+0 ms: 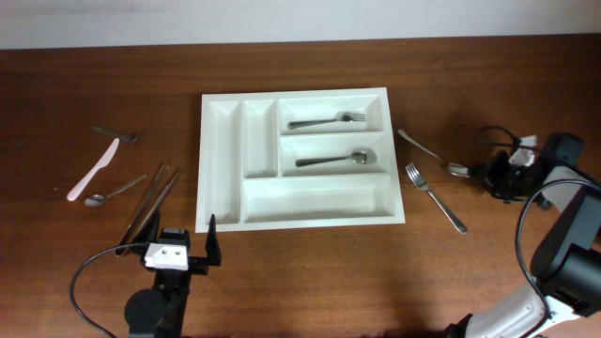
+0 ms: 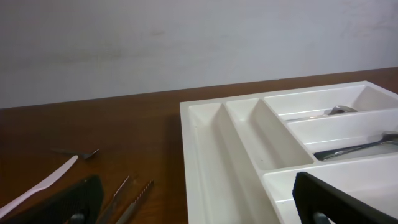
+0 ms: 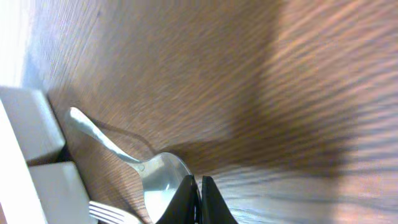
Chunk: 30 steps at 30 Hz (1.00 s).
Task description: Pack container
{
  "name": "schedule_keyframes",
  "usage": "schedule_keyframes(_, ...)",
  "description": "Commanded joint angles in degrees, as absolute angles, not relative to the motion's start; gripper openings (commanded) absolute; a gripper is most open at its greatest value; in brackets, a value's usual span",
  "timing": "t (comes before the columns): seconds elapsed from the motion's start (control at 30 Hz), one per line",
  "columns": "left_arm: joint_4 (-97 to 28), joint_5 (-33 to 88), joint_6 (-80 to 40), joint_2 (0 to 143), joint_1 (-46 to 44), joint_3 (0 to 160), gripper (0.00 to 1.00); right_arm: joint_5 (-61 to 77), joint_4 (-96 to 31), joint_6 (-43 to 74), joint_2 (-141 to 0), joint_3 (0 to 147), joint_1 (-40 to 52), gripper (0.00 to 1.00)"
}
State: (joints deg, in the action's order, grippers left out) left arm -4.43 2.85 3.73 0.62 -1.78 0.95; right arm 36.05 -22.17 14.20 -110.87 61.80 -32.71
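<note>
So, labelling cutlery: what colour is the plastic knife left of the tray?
Pale pink; the plastic knife shows best in the overhead view.

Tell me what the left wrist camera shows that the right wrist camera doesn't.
Only the left wrist view: the tray with its compartments, a packed fork and packed spoon inside, a pale plastic knife on the table, and the open left claw. Only the right wrist view: the shut right claw, tips at the bowl of a loose spoon, plus fork tines. Both: the brown wooden table, and probably the tray, seen from the right wrist only as blurred white edges.
</note>
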Motion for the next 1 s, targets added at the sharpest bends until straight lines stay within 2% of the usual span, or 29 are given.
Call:
schedule_keyframes(0.0,-4.3,3.3,4.8,0.3,-1.4,0.5,0.99,34.7,-21.7,15.2,-111.4,61.4,-35.0,0.04)
schedule_keyframes(0.3,-4.3,3.2,4.8,0.8,-1.4,0.5,0.99,37.4,-21.6,15.4,-111.3,63.8,-36.0,0.04)
schedule_keyframes(0.53,-4.3,3.2,4.8,0.8,-1.4,0.5,0.99,43.2,-25.7,12.6,-110.5,72.5,-36.0,0.04)
schedule_keyframes(0.67,-4.3,3.2,4.8,0.8,-1.4,0.5,0.99,43.1,-31.6,9.1,-110.3,79.0,-36.0,0.04)
schedule_keyframes(0.97,-4.3,3.2,4.8,0.8,-1.4,0.5,0.99,40.5,-33.7,8.4,-110.3,80.2,-35.2,0.04)
